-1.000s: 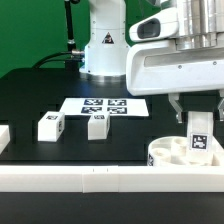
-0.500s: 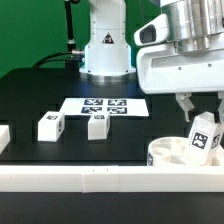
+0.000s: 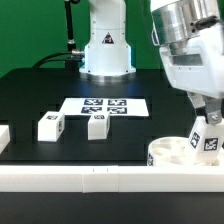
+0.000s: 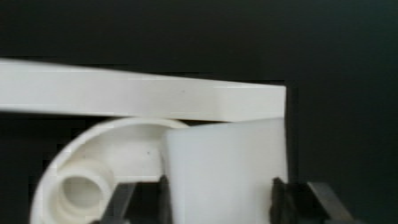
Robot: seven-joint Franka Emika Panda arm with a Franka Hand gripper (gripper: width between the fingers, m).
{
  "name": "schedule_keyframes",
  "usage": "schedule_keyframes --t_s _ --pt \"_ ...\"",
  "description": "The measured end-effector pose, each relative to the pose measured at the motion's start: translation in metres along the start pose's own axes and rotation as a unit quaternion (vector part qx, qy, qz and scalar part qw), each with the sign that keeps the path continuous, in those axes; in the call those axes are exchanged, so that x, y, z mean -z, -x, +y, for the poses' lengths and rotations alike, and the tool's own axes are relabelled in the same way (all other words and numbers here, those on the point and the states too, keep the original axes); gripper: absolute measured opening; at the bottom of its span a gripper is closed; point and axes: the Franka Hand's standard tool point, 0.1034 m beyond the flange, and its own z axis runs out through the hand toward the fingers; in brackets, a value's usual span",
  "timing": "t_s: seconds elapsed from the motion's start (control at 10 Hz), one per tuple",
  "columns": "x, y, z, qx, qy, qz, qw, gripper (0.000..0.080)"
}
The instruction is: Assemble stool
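Right at the bottom of the frame runs the white rail (image 3: 90,178). Just behind it, lower right, sits the seat (image 3: 168,153). The gripper (image 3: 208,122) is clamped on a leg (image 3: 209,140) and holds it tilted at the seat's rim; can't tell if they touch. That tilt worries me. If the leg is driven in crooked, it could jam or shove the seat across the counter (image 3: 30,95). Further back, centre left, a spare leg (image 3: 51,126) and a second spare leg (image 3: 97,125) wait. Behind them is the marker board (image 3: 105,105), then the arm's base (image 3: 105,45) up top.
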Motion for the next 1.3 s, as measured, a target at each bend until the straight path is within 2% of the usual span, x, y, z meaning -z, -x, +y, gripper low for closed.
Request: schedule_keyframes --t_s 0.1,0.3,0.4,0.5,0.6,0.8,1.0,1.1,1.3 --pt "0.0 0.002 0.0 -0.031 -0.001 -0.002 1.0 0.0276" --pt "0.0 0.001 0.0 -0.011 -0.001 -0.002 1.0 0.0273" --pt "0.0 0.002 0.0 0.01 0.0 -0.002 1.0 0.0466" --pt "0.006 0.009 -0.001 0.019 0.006 -0.008 1.0 0.0586" --pt "0.01 0.011 -0.002 0.087 0.006 -0.009 0.996 0.063" --pt "0.008 0.009 0.0 0.183 0.007 -0.009 0.983 0.0646" --pt "0.007 0.008 0.0 0.3 0.008 -0.008 0.954 0.0649" --pt "0.003 0.009 0.0 0.42 0.012 0.006 0.907 0.0649" --pt "0.002 0.017 0.0 0.537 0.025 0.012 0.843 0.0649"
